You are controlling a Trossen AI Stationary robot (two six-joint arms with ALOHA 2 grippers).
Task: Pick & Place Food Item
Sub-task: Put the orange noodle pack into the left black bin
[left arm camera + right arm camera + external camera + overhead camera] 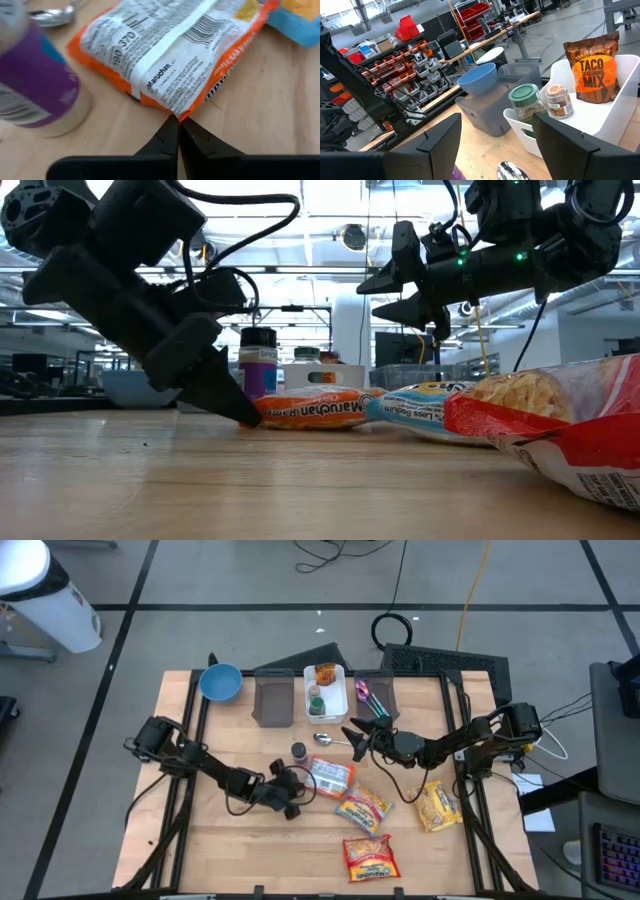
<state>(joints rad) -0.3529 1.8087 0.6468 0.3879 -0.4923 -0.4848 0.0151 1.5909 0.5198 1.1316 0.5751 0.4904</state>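
Observation:
An orange-and-white Maruchan ramen pack [331, 776] lies flat on the wooden table, seam side up; it also shows in the left wrist view [170, 55] and the low view [310, 410]. My left gripper [296, 792] is down at table height at the pack's near-left corner, shut on it [177, 122]. My right gripper [355, 735] hangs open and empty above the table [400, 280], near a spoon [324, 739], its fingers spread wide in the right wrist view [495, 150]. My left gripper pinches the pack's orange corner [176, 114] at the very ends of its two shut fingers. The fingers come slanting down from the table's left-near side, tips at the table [245, 416]. The pack lies flat on the table.
A purple-labelled spice bottle [298, 750] stands just left of the pack. Three more noodle packs [362, 808] [438, 805] [370, 858] lie near-right. At the back stand a blue bowl [220, 682], two grey bins [272, 698] [375, 690] and a white bin [340, 705] with seasoning.

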